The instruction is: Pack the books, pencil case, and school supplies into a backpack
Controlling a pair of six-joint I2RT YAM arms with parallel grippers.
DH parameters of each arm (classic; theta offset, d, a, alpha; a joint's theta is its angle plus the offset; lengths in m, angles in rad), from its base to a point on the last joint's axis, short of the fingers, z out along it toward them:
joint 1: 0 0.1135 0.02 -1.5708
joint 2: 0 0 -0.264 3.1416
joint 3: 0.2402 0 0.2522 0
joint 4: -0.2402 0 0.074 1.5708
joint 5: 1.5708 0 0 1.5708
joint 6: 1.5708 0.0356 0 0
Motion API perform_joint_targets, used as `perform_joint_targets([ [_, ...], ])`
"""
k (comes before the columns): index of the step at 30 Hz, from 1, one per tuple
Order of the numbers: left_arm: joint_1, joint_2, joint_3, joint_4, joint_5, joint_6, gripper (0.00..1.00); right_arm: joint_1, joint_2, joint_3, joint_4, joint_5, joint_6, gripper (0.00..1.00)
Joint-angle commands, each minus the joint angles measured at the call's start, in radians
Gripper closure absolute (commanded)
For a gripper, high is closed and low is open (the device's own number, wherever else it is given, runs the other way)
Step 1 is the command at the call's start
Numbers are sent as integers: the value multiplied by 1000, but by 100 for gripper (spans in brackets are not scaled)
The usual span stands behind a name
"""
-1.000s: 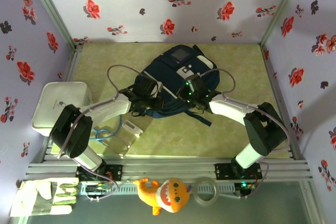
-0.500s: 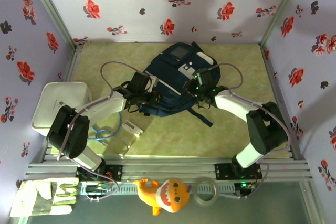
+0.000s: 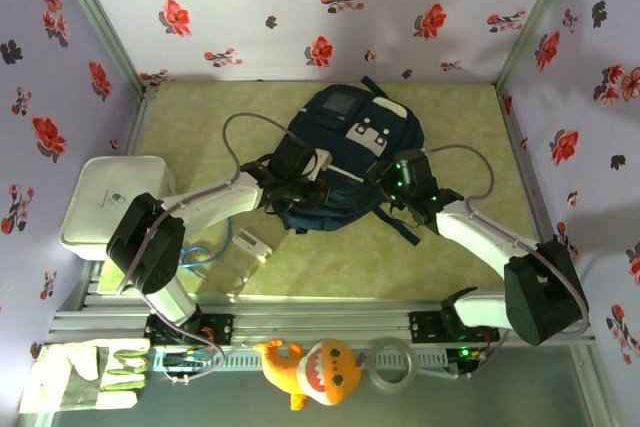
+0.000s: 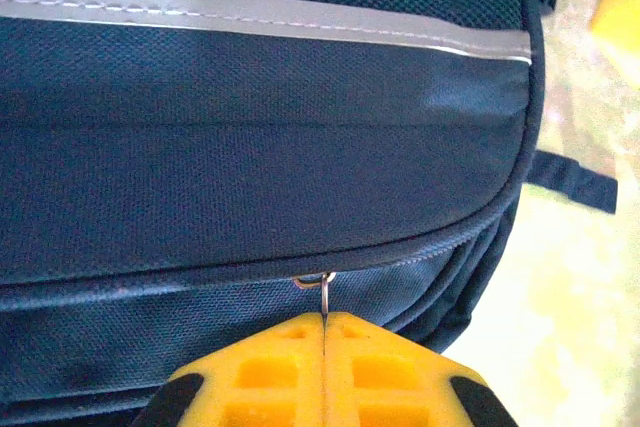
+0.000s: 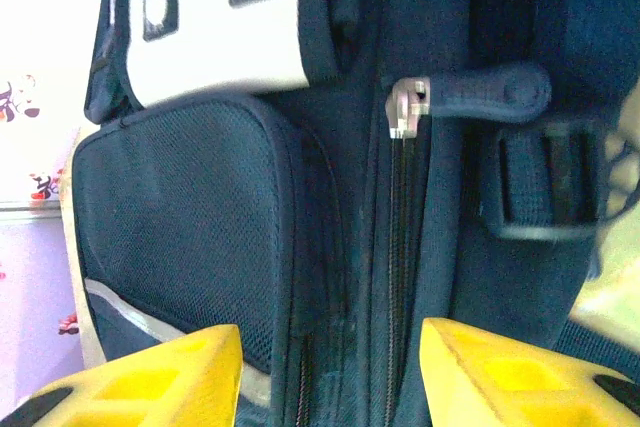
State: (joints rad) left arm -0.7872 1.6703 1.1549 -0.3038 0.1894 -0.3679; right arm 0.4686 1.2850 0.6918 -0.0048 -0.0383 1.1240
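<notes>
The backpack (image 3: 345,152) lies in the middle of the surface (image 3: 450,117), toward the far side. My left tool (image 3: 312,171) sits against its near-left edge, where a zipper pull (image 4: 325,292) is pinched between the tips. My right tool (image 3: 402,183) is just beside the backpack's near-right side, with a strap (image 3: 400,222) trailing on the surface in front of it. In the right wrist view a zipper slider (image 5: 405,112) lies ahead of that tool. A tray (image 3: 110,197) rests at the surface's left edge. Before the near rail lie a glove (image 3: 85,375) at left, a stuffed toy (image 3: 315,372) in the middle and a tape roll (image 3: 392,365) just right of it.
</notes>
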Motion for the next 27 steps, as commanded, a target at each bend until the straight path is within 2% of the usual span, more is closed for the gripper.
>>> perform_joint_targets([
  [1, -30, 30, 43, 30, 31, -28, 100, 26, -5, -15, 49, -44, 76, 52],
  [10, -38, 65, 21, 43, -2, -65, 100, 58, 67, -4, 91, -51, 92, 60],
  [12, -38, 70, 15, 42, -2, -66, 99, 58, 80, 5, 94, -60, 90, 60],
  [14, -38, 74, 12, 43, -1, -70, 91, 59, 93, 9, 101, -72, 90, 61],
  [17, -40, 80, 4, 51, 1, -71, 84, 64, 100, 13, 106, -74, 92, 60],
  [27, -47, 93, -2, 32, -17, -65, 84, 67, 102, 17, 89, -64, 93, 58],
])
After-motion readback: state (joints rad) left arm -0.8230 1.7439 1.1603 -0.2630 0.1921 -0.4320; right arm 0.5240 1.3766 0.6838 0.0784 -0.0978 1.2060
